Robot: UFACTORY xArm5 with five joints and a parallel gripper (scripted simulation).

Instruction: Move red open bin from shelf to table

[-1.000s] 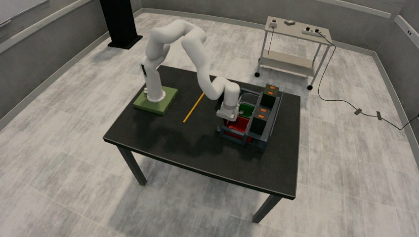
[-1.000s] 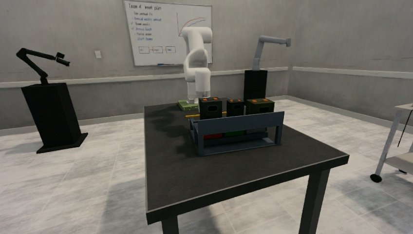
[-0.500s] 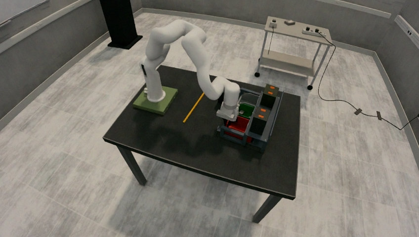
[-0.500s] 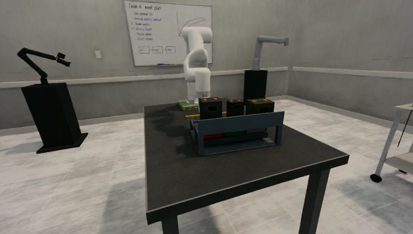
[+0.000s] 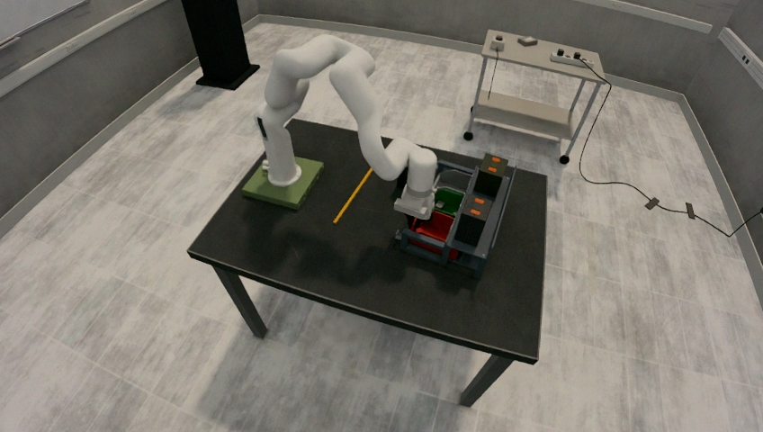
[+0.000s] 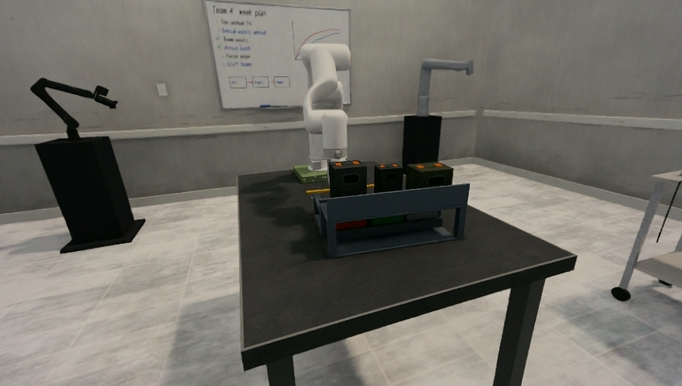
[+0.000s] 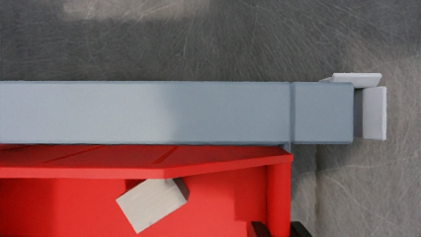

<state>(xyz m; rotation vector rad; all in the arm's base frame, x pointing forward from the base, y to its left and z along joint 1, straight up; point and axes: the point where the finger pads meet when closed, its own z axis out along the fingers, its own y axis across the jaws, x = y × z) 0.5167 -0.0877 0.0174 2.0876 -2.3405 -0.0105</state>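
The red open bin (image 5: 435,228) stands on the lower level of the blue-grey shelf (image 5: 465,213), at its near end, beside a green bin (image 5: 448,201). My gripper (image 5: 420,212) points down over the red bin's front corner. In the wrist view the dark fingertips straddle the red bin's (image 7: 148,193) side wall, shut on it. A grey block (image 7: 150,203) lies inside the bin. The shelf's front rail (image 7: 173,113) crosses just ahead of the bin. In the exterior view only a red strip (image 6: 351,223) and a green strip show under the shelf; the gripper is hidden there.
Two dark closed bins with orange tabs (image 6: 347,178) stand on the shelf's upper level (image 6: 392,203); a third stands on the table behind the gripper. A yellow stick (image 5: 353,195) lies on the table between the shelf and the arm's green base plate (image 5: 283,184). A cart (image 5: 535,91) stands off the table.
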